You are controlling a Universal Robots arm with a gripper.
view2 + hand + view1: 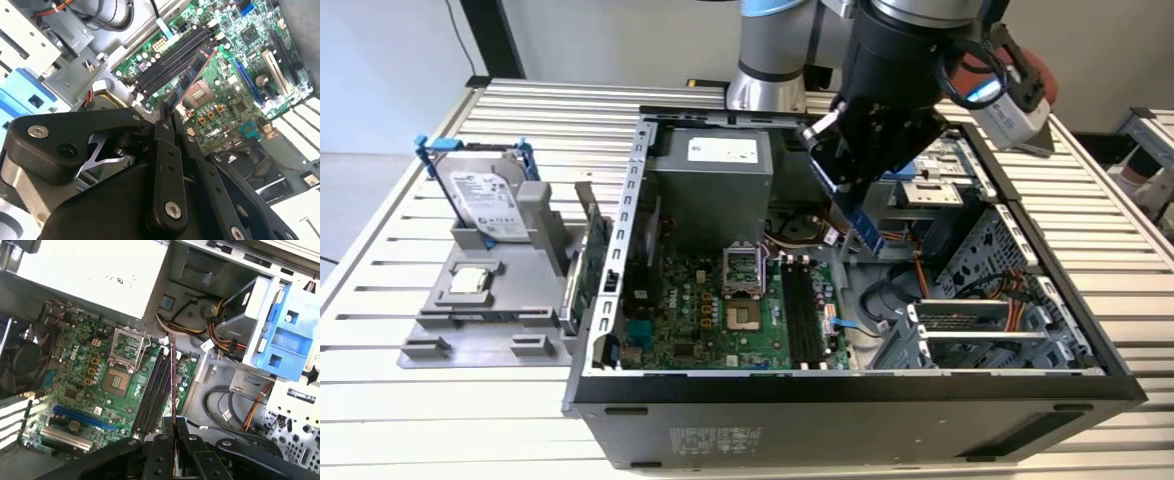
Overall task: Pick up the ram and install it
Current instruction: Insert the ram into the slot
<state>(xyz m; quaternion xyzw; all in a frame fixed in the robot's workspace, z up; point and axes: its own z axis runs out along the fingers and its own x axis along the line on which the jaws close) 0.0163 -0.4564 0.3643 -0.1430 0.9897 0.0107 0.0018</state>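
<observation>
My gripper (838, 190) hangs inside the open computer case (854, 395), shut on the ram (858, 228). The ram is a thin blue stick held edge-on, pointing down toward the motherboard (707, 320). In the first wrist view the ram (173, 380) sticks out from between the fingertips (165, 426) and is beside the black memory slots (154, 390), at an angle to them. The second wrist view shows the ram (187, 80) above the same slots (172, 65), apart from them. In the exterior view the memory slots (803, 310) lie below the stick and nearer the case's front wall.
A silver hard drive in a blue frame (487, 200) and a green expansion card (596, 255) stand on a grey fixture (480, 295) at the exterior view's left. The power supply (714, 165), CPU socket (740, 265), cables and drive cage (987, 330) crowd the case.
</observation>
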